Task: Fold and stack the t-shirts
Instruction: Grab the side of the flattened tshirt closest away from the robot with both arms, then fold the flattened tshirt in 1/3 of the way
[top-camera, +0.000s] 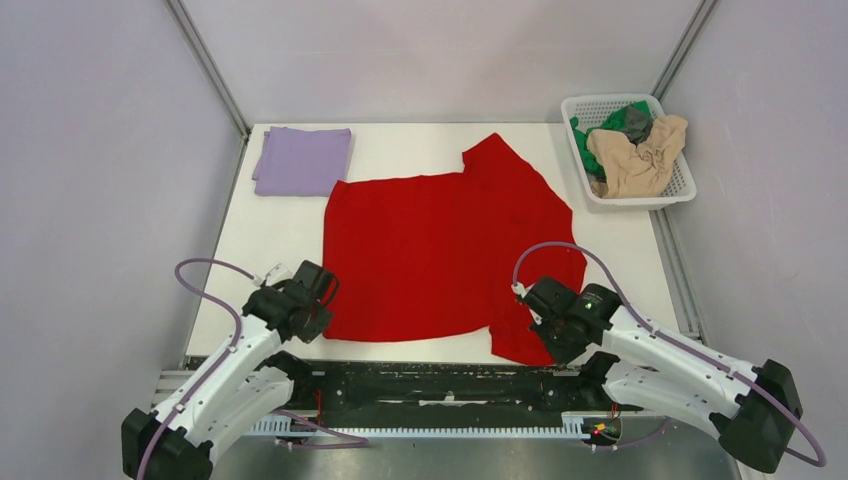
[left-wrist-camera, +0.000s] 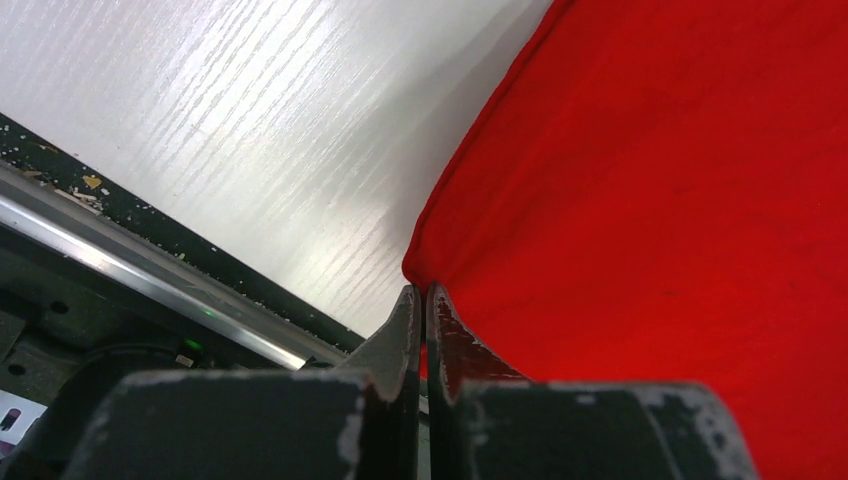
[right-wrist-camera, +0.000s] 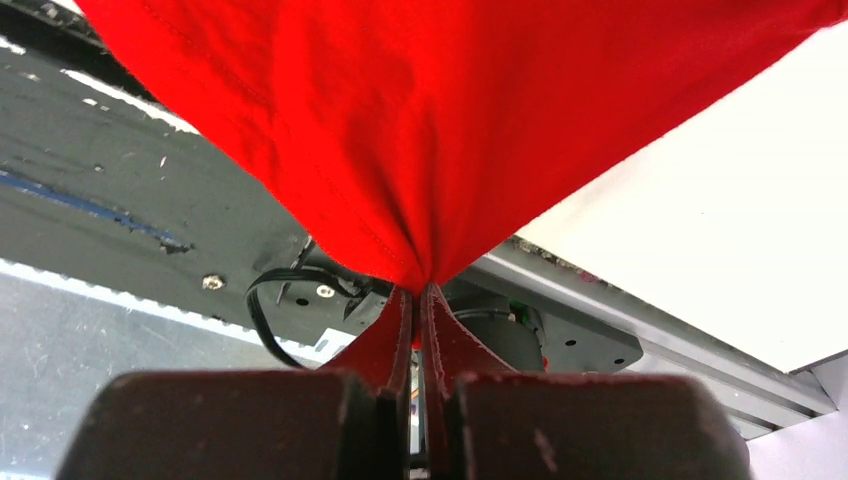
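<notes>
Red shirt lies spread flat across the middle of the table, its near hem at the front edge. The left gripper has its fingers closed on the near-left corner, biting only the very tip of the hem. The right gripper is likewise clamped on the near-right corner, which tents up over the frame beyond the table edge. Both pinches look thin, so a quick pull could let a corner slip out. If one arm leads the other, the fold would likely land skewed. The far sleeve sticks out at an angle and may bunch under the fold. A carry too far left risks disturbing the folded lavender shirt.
</notes>
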